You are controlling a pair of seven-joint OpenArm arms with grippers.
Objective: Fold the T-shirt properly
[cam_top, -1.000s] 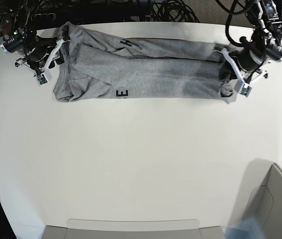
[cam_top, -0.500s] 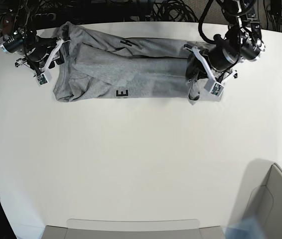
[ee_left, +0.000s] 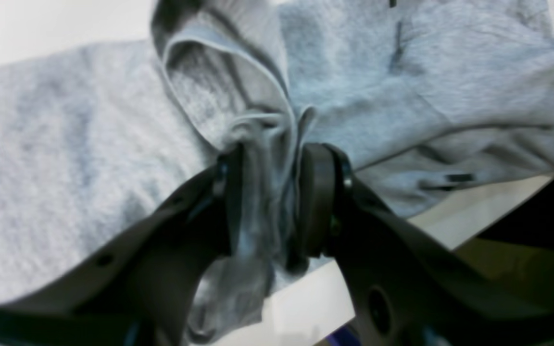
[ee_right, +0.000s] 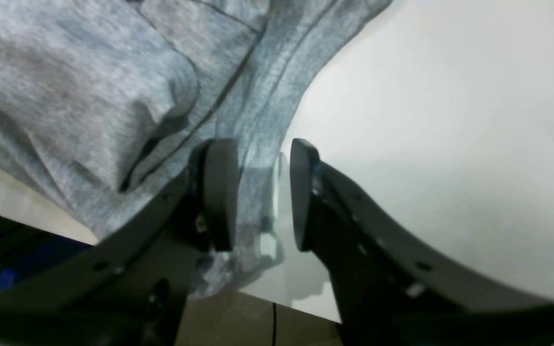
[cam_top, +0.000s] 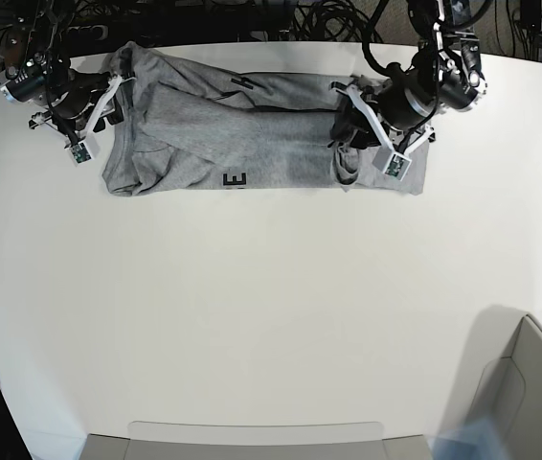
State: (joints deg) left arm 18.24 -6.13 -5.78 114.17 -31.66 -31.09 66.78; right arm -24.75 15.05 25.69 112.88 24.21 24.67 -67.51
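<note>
Shirt (cam_top: 242,134) lay along the bench (cam_top: 271,316) far edge. Left end effector (ee_left: 270,192) was opening, letting go of its bunched hem; right end effector (ee_right: 258,192) hovered part open at the other end. Judgement: carry flat, align edges before next release.

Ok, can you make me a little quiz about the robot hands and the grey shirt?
1. True or false: the left hand pinches a bunch of the T-shirt.
2. What colour is the table?
3. Which hand sits by the shirt's end nearest the base view's left edge: A) left, B) right?

Key: 1 false. 2 white. 3 B.
</note>
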